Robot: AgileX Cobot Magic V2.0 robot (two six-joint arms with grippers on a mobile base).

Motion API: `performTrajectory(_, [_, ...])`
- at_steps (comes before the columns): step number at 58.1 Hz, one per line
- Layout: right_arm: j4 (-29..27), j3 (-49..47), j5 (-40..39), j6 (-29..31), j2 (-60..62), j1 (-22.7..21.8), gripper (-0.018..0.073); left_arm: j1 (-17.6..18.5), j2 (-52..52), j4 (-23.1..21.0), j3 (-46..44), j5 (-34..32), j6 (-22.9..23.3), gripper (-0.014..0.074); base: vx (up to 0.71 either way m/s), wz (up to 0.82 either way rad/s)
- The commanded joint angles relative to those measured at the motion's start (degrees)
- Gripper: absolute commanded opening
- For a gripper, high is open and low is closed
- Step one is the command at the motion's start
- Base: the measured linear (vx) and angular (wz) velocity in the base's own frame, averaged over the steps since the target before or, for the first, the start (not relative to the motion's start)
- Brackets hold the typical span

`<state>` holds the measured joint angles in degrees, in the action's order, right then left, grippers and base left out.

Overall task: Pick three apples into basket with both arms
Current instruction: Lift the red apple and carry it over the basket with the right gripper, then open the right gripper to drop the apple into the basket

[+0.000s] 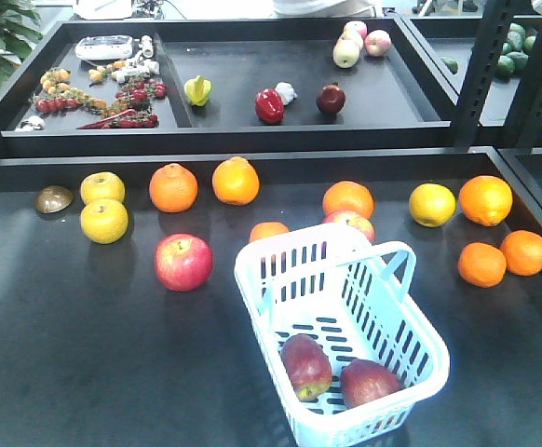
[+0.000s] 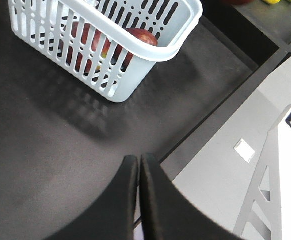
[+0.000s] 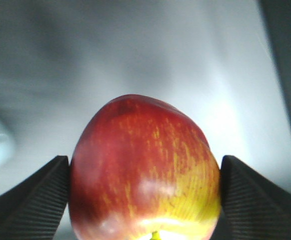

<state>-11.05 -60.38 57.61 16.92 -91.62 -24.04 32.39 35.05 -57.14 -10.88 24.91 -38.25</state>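
Observation:
The pale blue-white basket (image 1: pixel 411 321) stands on the dark table at front centre, with two dark red apples inside, one on the left (image 1: pixel 305 365) and one on the right (image 1: pixel 368 381). In the left wrist view the basket (image 2: pixel 150 50) is at the upper left, with an apple (image 2: pixel 141 36) behind its slots. My left gripper (image 2: pixel 139 159) is shut and empty, above the table's edge. My right gripper (image 3: pixel 145 160) is shut on a red apple with a yellow patch (image 3: pixel 135 150), held against a blurred pale background. A bit of my left arm shows in the front view.
A bright red apple (image 1: pixel 182 262) lies left of the basket, and another apple (image 1: pixel 350 223) lies behind it. Oranges (image 1: pixel 173 187) and yellow fruits (image 1: pixel 103 221) lie across the table. A raised shelf (image 1: pixel 252 140) with more produce is behind.

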Motion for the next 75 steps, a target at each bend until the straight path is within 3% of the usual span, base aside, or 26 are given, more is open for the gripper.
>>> performTrajectory(1, [-4.0, -1.6, 0.8, 2.0, 7.2, 2.5, -0.0005, 0.3, 0.0, -2.1, -1.4, -1.3, 0.3, -0.0006, 0.00, 0.00])
performTrajectory(18, [-16.1, -0.8, 2.2, 10.3, 20.3, 9.5, -0.0005, 0.3, 0.0, -2.1, -1.4, -1.3, 0.3, -0.0006, 0.00, 0.00])
performTrajectory(27, [-24.8, 2.5, -0.3, 14.4, 22.3, 15.9, -0.0005, 0.3, 0.0, -2.1, -1.4, -1.3, 0.3, -0.0006, 0.00, 0.00])
performTrajectory(34, [-29.8, 5.3, -6.6, 17.7, 21.4, 21.4, -0.0003, 0.3, 0.0, -2.1, -1.4, -1.3, 0.3, -0.0006, 0.00, 0.00])
performTrajectory(42, [-32.4, 5.5, -10.8, 20.3, 18.4, 28.8, 0.0031, 0.3, 0.0, -2.1, -1.4, -1.3, 0.3, -0.0006, 0.00, 0.00])
performTrajectory(50, [-34.1, 5.5, -14.1, 22.0, 15.9, 33.5, 0.0181, 0.3, 0.0, -2.1, -1.4, -1.3, 0.3, -0.0006, 0.00, 0.00])
performTrajectory(59, [-34.2, 5.5, -15.3, 23.1, 13.7, 34.7, 0.0482, 0.3, 0.0, -2.1, -1.4, -1.3, 0.3, -0.0006, 0.00, 0.00])
performTrajectory(65, [-34.0, 5.5, -16.5, 23.0, 12.9, 34.7, 0.0636, 0.3, 0.0, -2.1, -1.4, -1.3, 0.3, -0.0006, 0.00, 0.00])
performTrajectory(69, [-33.8, 5.5, -16.5, 23.2, 12.8, 34.7, 0.0694, 0.3, 0.0, -2.1, -1.4, -1.3, 0.3, -0.0006, 0.00, 0.00])
performTrajectory(75, [-32.6, 5.5, -16.4, 23.2, 12.8, 34.7, 0.0711, 0.3, 0.0, -2.1, -1.4, -1.3, 0.3, -0.0006, 0.00, 0.00])
